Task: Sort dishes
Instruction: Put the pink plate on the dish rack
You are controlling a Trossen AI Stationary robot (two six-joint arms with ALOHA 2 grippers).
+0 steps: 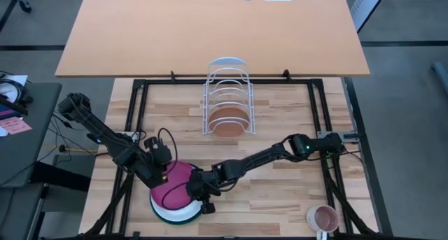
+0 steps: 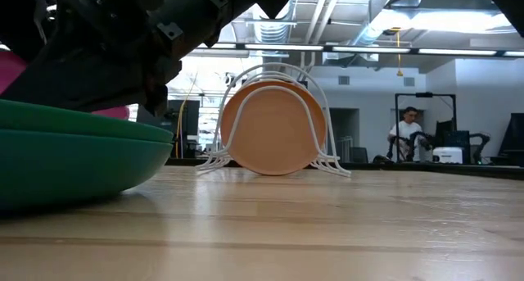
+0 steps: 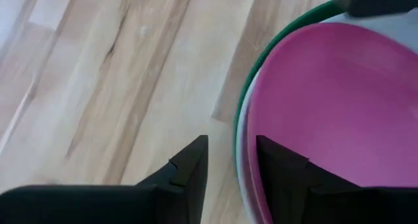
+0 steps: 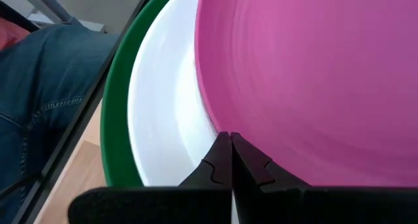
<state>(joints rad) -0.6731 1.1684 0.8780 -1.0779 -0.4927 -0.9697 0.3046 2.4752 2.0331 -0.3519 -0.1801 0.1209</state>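
At the desk's near-left edge, the magenta plate (image 1: pixel 175 180) is tilted atop the white plate (image 1: pixel 175 210); its rim is straddled by the parted left pincer (image 3: pixel 230 162); the right pincer (image 4: pixel 230 152) is shut beneath; stiff, slippery, rim-gripped.

Magenta plate (image 1: pixel 175 182), white plate (image 1: pixel 183 212), green plate (image 2: pixel 65 154)

White wire rack (image 1: pixel 227 96) mid-table — small pink mug (image 1: pixel 323 217) at the near right corner
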